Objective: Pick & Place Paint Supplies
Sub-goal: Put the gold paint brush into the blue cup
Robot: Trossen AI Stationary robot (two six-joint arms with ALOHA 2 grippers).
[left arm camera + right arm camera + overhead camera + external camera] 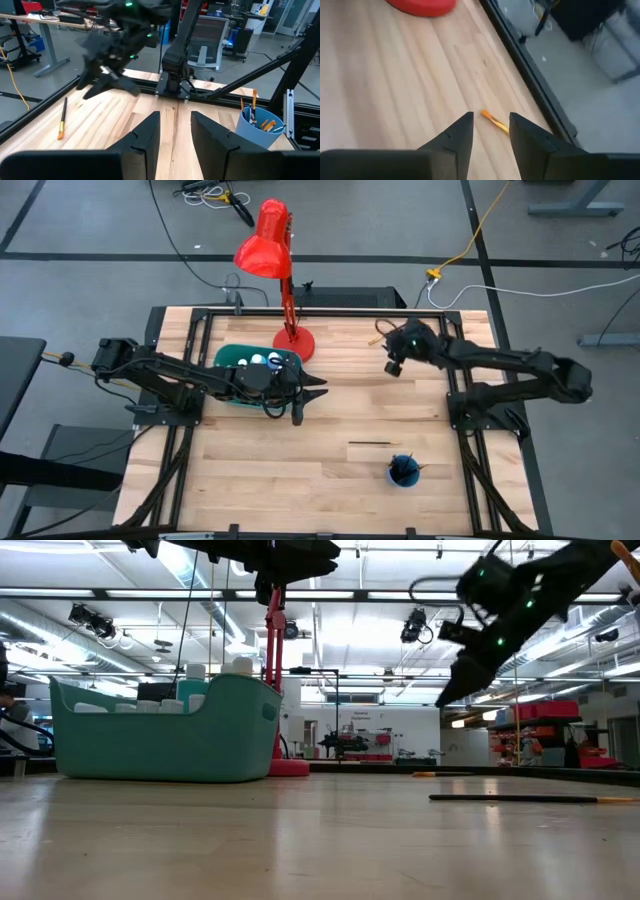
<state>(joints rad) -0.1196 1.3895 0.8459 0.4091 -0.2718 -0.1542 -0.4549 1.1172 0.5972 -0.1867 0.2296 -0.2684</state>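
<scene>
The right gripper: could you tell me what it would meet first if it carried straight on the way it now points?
Probably the orange-tipped paintbrush lying on the wooden table by the back rail. The right gripper has its fingers parted and aimed down at it; how much height remains is unclear.

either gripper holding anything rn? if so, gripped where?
Nothing held. Left gripper is empty, jaws apart, beside the teal bin. Right gripper is open above a paintbrush lying on the table.
</scene>
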